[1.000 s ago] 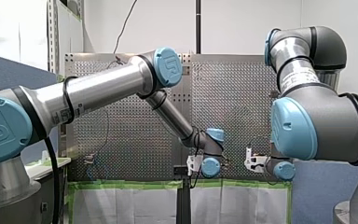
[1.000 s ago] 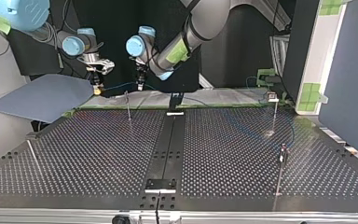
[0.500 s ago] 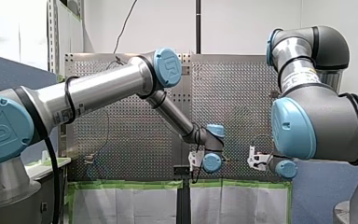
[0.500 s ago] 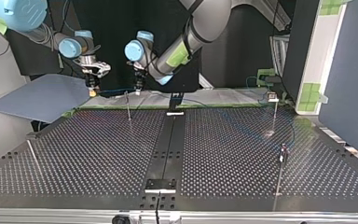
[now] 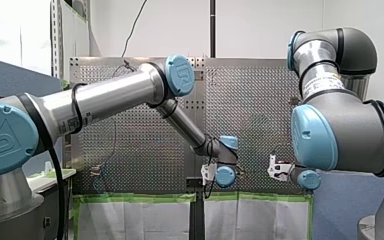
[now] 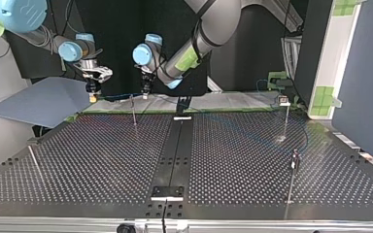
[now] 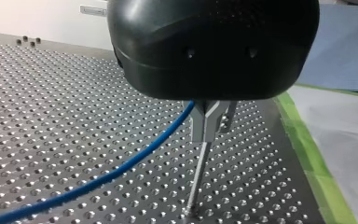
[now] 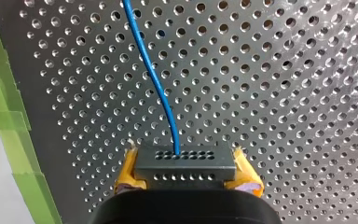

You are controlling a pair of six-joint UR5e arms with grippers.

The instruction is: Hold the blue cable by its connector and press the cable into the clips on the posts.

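Our right end effector point(image 8: 185, 173) clamps the connector point(image 8: 184, 161); the cable point(image 6: 119, 95) stretches to our left end effector point(image 7: 213, 127), whose grip we cannot tell. Next, we judge, it needs pressing onto the post point(image 6: 133, 111), at 6 o'clock.

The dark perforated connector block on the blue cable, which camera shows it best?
Right wrist view: the dark perforated connector block sits close up, clamped between yellow pads, the blue cable leaving its middle. Top view shows only a speck at my right gripper. Front and left wrist views miss it.
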